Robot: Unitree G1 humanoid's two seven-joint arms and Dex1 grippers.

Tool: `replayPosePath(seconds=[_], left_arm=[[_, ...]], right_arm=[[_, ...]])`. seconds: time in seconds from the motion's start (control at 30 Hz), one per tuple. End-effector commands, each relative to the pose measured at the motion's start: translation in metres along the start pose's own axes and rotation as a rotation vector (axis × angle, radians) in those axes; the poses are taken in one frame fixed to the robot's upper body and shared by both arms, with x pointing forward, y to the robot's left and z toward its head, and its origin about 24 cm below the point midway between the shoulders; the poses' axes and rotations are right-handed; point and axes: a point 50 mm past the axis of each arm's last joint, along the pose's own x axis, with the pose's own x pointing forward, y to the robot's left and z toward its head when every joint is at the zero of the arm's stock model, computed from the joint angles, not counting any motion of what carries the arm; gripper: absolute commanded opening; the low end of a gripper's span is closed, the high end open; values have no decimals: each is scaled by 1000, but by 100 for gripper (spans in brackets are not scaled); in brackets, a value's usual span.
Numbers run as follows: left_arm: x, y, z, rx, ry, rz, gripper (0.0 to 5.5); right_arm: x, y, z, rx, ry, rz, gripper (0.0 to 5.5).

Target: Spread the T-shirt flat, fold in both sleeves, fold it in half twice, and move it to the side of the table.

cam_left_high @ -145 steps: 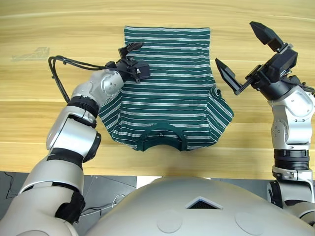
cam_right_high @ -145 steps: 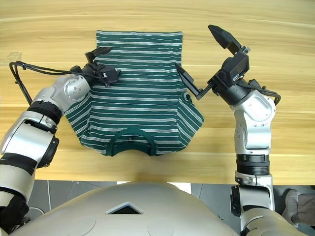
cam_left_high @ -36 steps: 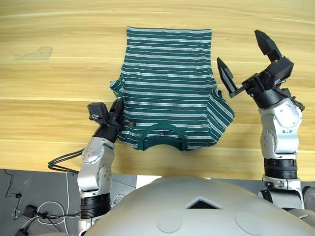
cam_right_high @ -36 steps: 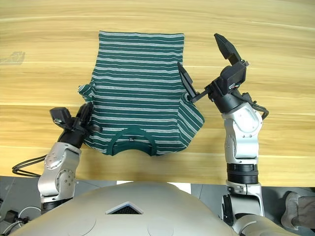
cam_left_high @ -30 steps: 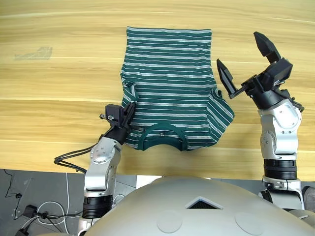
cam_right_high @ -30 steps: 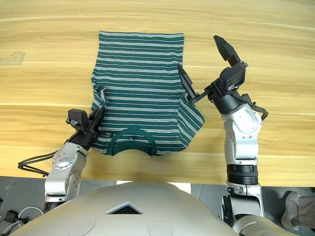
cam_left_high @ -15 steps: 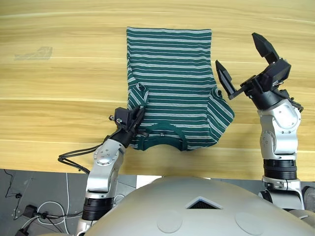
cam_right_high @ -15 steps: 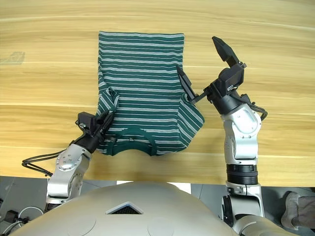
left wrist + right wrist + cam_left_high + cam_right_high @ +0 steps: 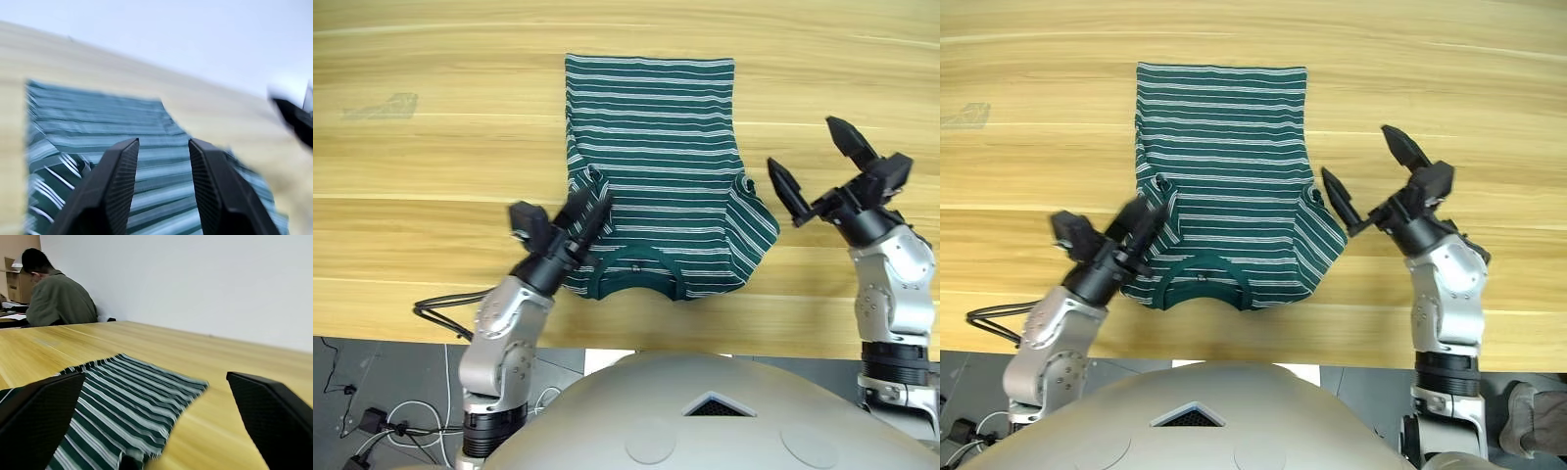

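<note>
Left gripper [image 9: 558, 217] had just let go and lifted, open and empty — left sleeve [image 9: 585, 191] now folded onto the striped T-shirt [image 9: 651, 147] on the table [image 9: 431, 147]; right gripper [image 9: 811, 166], gaping empty, dropped beside the unfolded right sleeve [image 9: 756, 220].

Bright, even indoor light, soft sheen on the wooden bench [image 9: 431, 59] beyond the left gripper [image 9: 560, 217], faint soft-edged shadows beside the T-shirt [image 9: 651, 127], left gripper smeared with blur, its wrist view streaked throughout, stripes crisp near the right gripper [image 9: 806, 162].
</note>
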Motion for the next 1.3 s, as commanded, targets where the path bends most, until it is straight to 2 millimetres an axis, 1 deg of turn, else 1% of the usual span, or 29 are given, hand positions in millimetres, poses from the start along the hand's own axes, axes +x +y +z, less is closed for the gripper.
replayPosePath(seconds=[0.03,0.07,0.13,0.27,0.37,0.43,0.57,0.7,0.83,0.97,1.23,1.27,1.3], left_arm=[[-7,25,44,-43,-239,149,187],[-9,32,50,-50,-270,194,187],[-10,38,53,-47,-281,256,187],[-10,44,47,-21,-251,346,187],[-8,46,43,-13,-236,376,187],[-7,46,38,-4,-215,387,187],[-2,45,32,8,-191,397,187],[-1,45,27,18,-175,404,187],[0,42,20,18,-138,404,191],[0,41,18,14,-133,405,191],[0,43,12,3,-123,419,191],[0,44,11,1,-123,420,191],[0,45,10,-1,-121,421,191]], right_arm=[[-33,-2,-13,171,180,31,540],[-39,-2,-17,212,220,37,540],[-47,0,-21,255,274,60,540],[-51,-1,-27,254,332,89,540],[-48,-3,-31,260,344,98,540],[-42,-3,-35,249,363,98,540],[-31,2,-43,242,401,107,540],[-25,8,-46,225,426,147,540],[-23,12,-50,212,441,162,455],[-23,12,-52,199,450,157,382],[-20,15,-56,177,449,171,260],[-20,15,-56,174,449,174,233],[-19,15,-56,170,449,176,219]])
